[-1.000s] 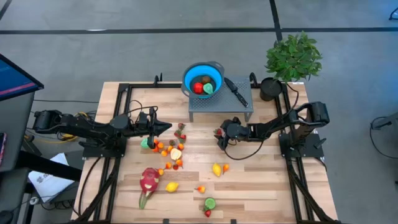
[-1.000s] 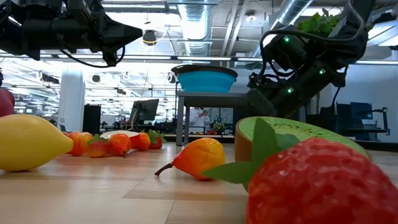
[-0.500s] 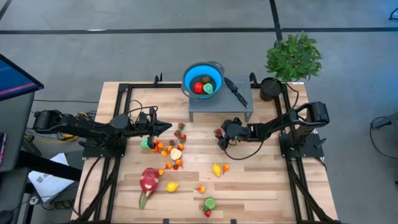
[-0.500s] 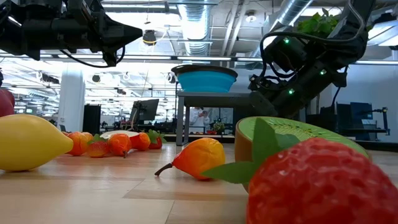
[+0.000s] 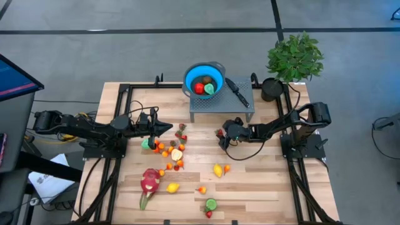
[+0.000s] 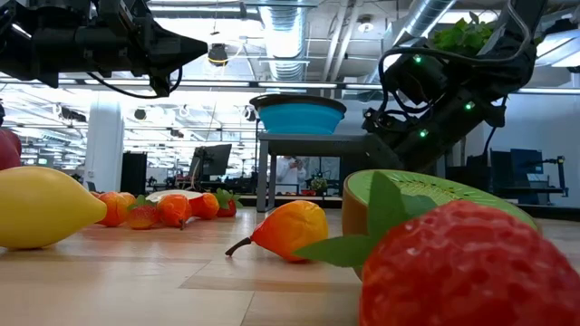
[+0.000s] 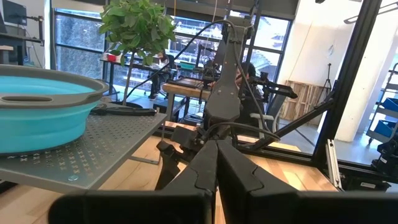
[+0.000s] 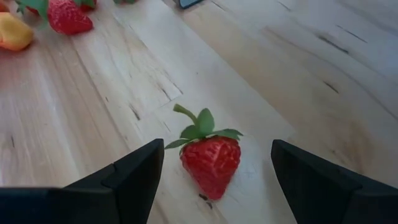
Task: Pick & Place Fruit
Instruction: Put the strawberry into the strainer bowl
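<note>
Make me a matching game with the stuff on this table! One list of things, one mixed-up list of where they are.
Things:
1. blue round bowl
2. black-handled knife
3. pink-red dragon fruit with green tips
4. red strawberry with green leaves

Places:
A. lying on the bare wooden tabletop, near the left arm's side
B. on the grey perforated stand, holding a few fruits
C. between the open fingers of the right gripper
D. on the grey stand, just beside the bowl

Pairs: 1-B, 2-D, 3-A, 4-C
</note>
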You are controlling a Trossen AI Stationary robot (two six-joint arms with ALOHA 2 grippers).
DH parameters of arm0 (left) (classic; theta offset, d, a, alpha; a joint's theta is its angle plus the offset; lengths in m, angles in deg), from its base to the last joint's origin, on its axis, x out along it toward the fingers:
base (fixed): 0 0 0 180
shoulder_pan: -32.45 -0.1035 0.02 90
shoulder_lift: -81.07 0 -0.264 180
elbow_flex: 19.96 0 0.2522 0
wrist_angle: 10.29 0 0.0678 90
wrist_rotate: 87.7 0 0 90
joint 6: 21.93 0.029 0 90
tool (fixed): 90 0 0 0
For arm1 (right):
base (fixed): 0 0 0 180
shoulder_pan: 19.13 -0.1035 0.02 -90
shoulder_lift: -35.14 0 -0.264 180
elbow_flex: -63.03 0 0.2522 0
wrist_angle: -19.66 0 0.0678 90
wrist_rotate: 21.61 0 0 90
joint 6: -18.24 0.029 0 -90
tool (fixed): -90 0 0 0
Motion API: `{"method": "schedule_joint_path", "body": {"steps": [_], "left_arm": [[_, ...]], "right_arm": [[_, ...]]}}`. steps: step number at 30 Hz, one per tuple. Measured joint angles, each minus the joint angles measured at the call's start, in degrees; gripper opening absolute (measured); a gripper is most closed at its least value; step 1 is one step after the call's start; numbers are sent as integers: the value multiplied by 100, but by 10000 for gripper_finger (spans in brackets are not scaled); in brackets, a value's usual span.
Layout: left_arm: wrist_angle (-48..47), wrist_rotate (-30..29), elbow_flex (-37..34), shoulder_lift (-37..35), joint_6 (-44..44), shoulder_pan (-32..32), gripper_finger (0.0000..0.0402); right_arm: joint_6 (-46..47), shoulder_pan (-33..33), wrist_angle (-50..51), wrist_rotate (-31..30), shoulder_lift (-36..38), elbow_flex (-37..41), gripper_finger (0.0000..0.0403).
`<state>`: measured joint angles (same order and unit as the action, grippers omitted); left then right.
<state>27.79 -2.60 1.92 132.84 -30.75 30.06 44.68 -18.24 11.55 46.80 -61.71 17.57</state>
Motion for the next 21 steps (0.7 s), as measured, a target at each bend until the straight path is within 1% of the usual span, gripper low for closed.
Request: {"method": "schedule_joint_path", "body": {"steps": [3, 7, 13, 17, 19, 21], "left_arm": [[0, 0, 0, 0, -2, 2, 1], [2, -1, 0, 0, 0, 0, 1], [0, 0, 2, -2, 0, 0, 1], [0, 1, 0, 0, 0, 0, 1], [2, 1, -4, 8, 0, 2, 1], [5, 1, -49, 9, -2, 0, 1]], "right_arm": [[-2, 0, -2, -7, 0, 0, 291], [-38, 0, -4, -230, 0, 0, 291], [-90, -1, -5, -251, -3, 0, 291], [-92, -64, -330, -256, -332, 6, 291], [-96, -116, -581, -247, -605, -120, 291], [-170, -150, -551, -331, -752, -219, 291]]}}
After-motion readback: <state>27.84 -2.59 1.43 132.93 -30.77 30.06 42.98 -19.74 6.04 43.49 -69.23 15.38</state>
